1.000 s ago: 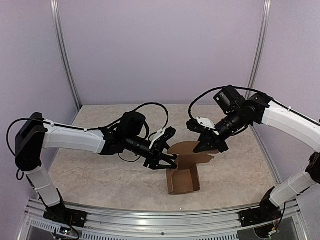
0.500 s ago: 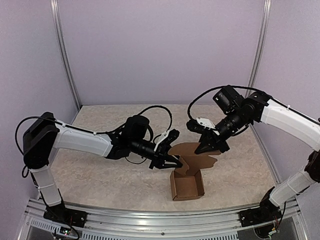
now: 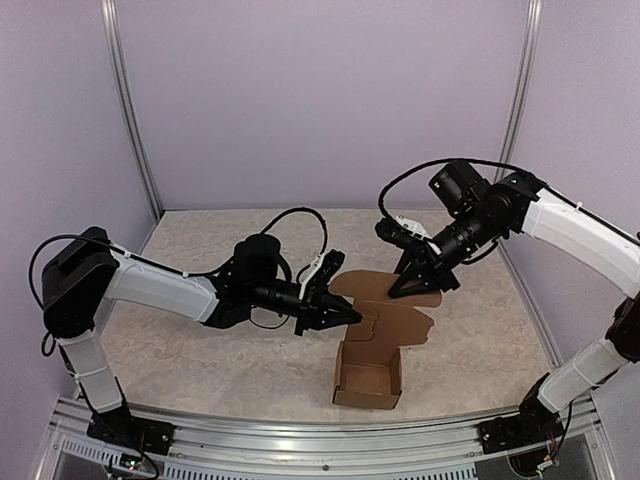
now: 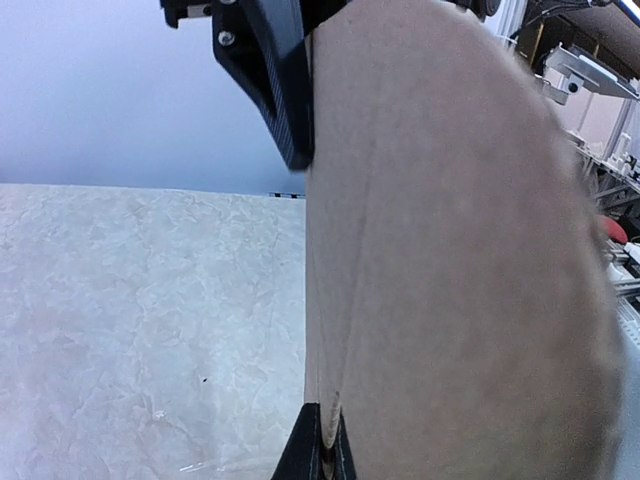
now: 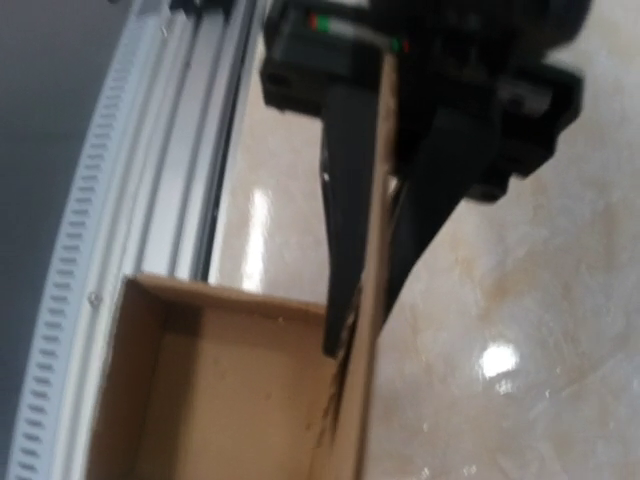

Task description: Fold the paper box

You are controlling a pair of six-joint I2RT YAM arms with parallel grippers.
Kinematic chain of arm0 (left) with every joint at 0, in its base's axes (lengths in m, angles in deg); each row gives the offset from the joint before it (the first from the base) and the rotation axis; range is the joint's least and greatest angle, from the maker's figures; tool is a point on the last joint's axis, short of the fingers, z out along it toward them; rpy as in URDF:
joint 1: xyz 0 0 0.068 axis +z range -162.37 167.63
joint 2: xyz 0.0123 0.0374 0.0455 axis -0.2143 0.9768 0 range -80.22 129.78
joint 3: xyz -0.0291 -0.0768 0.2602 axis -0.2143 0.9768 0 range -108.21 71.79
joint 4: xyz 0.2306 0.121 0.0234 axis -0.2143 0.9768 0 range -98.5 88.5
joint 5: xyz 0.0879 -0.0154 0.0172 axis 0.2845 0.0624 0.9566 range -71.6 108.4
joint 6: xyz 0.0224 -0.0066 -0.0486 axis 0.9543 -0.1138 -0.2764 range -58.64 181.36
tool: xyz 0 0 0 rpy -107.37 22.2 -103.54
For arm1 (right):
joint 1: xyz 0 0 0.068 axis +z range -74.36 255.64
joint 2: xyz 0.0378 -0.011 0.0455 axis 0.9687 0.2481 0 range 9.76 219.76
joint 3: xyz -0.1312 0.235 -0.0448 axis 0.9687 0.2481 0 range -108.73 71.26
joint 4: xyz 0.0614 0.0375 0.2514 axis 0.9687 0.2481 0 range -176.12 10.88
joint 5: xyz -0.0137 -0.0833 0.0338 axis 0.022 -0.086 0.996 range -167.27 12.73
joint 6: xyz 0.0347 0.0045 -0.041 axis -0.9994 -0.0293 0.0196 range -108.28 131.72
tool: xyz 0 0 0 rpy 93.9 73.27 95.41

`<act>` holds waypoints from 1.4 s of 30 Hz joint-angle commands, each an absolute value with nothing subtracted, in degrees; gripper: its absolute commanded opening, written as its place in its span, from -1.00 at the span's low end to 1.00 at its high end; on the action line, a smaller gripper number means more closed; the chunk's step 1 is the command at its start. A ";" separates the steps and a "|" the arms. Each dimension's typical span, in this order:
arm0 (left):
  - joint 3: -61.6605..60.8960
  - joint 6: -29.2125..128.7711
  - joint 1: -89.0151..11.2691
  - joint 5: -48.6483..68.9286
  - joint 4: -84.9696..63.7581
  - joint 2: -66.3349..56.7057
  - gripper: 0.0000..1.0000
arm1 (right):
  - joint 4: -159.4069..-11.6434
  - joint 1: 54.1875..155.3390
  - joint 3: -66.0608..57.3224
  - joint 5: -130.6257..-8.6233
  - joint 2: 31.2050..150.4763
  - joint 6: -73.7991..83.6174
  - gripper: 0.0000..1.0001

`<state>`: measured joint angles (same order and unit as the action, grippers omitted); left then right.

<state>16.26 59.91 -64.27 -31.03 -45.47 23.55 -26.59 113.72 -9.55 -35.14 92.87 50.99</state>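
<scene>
- Box (image 3: 368,382) now stands slightly nearer on the tabletop (image 3: 200,360), at its front edge, with its tall flap (image 3: 392,310) lifted more upright.
- Left end effector (image 3: 343,316) has just clamped the flap's left edge, so it can likely steer the fold.
- Right end effector (image 3: 413,287) straddles the flap's far edge; whether it is pinching or loosening, I cannot tell.

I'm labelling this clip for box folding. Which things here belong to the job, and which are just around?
Job: paper box, half folded; left gripper and right gripper, both on its flaps.
Just there: table; metal rail; purple walls.
</scene>
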 commanded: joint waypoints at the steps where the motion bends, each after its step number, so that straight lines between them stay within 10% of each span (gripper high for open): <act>1: 19.45 55.46 -62.36 -29.94 -46.99 22.02 -1.00 | -25.09 107.16 -13.30 -25.97 89.64 51.63 -0.70; 8: 22.60 50.26 -61.95 -29.60 -52.55 19.21 -1.00 | -33.63 92.49 -3.40 -27.76 83.34 49.76 -0.53; 31: 27.23 36.86 -61.73 -10.67 -72.66 20.65 -1.00 | -40.03 95.98 6.60 -14.90 87.47 47.69 -0.23; 42: 24.59 36.31 -63.29 -5.39 -71.87 22.07 -1.00 | -57.80 100.31 5.90 -29.21 89.40 30.12 -0.28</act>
<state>26.77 37.11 -62.57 -7.77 -70.52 20.86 -50.99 98.95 7.89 -23.01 87.60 37.09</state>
